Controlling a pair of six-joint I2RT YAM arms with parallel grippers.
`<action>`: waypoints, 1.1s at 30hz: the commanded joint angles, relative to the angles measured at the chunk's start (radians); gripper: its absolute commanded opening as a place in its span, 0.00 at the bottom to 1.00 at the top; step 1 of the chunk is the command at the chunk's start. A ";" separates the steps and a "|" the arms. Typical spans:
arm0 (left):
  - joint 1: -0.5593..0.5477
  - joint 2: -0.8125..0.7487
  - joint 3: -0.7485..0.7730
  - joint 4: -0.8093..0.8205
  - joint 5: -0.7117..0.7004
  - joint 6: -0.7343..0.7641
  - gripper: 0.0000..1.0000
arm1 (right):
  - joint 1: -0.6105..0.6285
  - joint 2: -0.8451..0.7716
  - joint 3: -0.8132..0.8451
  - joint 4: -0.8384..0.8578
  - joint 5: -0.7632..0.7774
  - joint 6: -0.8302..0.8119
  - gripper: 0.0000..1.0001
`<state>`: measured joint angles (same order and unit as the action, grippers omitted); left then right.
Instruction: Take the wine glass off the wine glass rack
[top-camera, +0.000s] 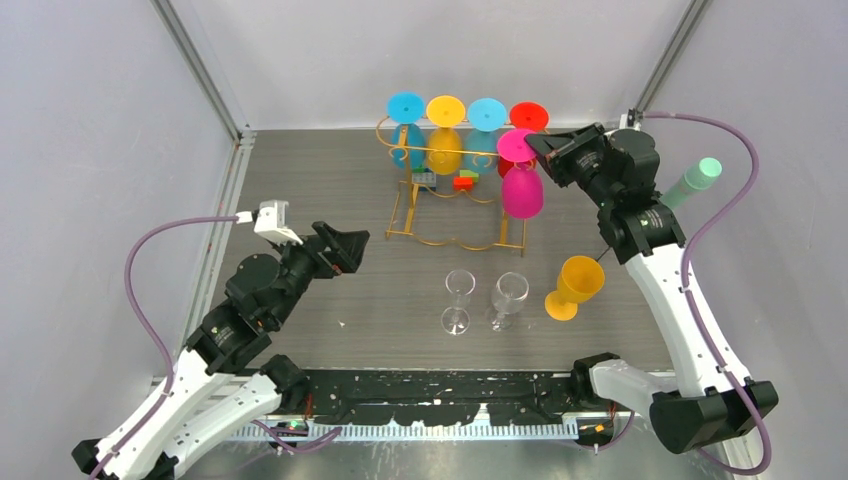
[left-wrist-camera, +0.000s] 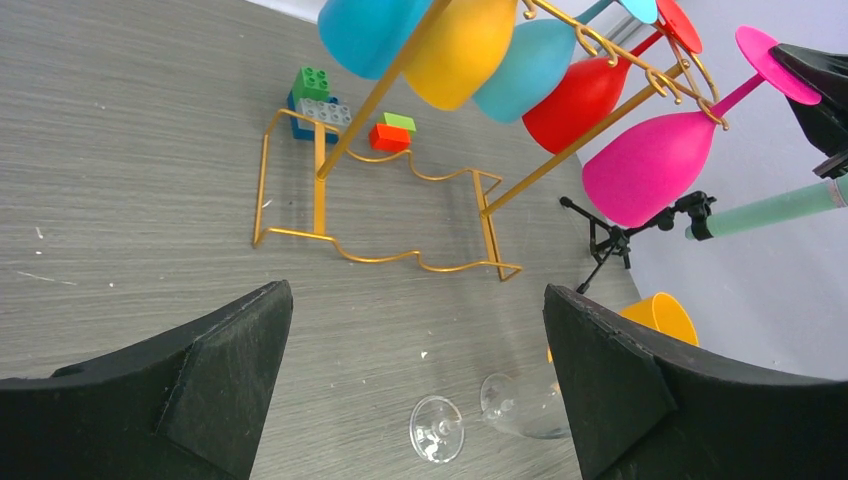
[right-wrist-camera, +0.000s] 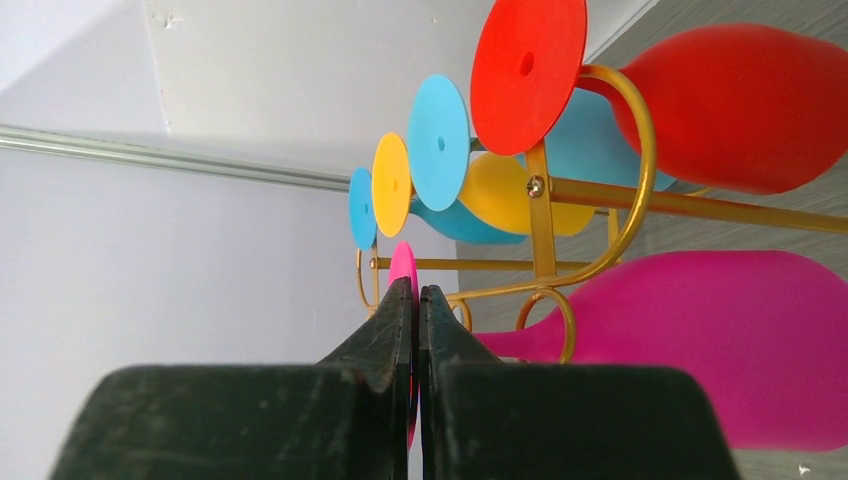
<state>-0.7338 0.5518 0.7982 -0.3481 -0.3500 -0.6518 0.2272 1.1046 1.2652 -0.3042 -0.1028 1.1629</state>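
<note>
The pink glass hangs bowl-down at the rack's right near corner. Its stem sits in the top wire, so it likely comes free only by sliding outward. The right gripper is pressed together on the glass's foot, pinching the thin disc at its edge. The left gripper hovers spread wide and empty, left of the rack.

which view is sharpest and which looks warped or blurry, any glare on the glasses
Top external: sharpest, even soft light, only small glints on the clear glasses. Left wrist: wide-angle stretch, the open left gripper looms dark at the bottom, wine glass rack crisp. Right wrist: the right gripper, shut on the pink wine glass, fills the foreground slightly soft; no harsh glare.
</note>
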 joint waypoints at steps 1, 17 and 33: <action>-0.003 0.010 0.007 0.053 0.018 -0.013 1.00 | 0.003 -0.053 -0.005 -0.007 0.034 -0.003 0.00; -0.003 0.024 0.015 0.055 0.020 -0.009 1.00 | 0.003 -0.078 -0.047 -0.014 -0.008 0.035 0.00; -0.003 0.053 0.016 0.074 0.074 -0.043 1.00 | 0.003 -0.157 -0.120 -0.023 -0.094 0.085 0.00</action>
<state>-0.7338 0.6048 0.7982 -0.3378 -0.2958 -0.6788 0.2276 0.9485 1.1618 -0.3519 -0.1654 1.2289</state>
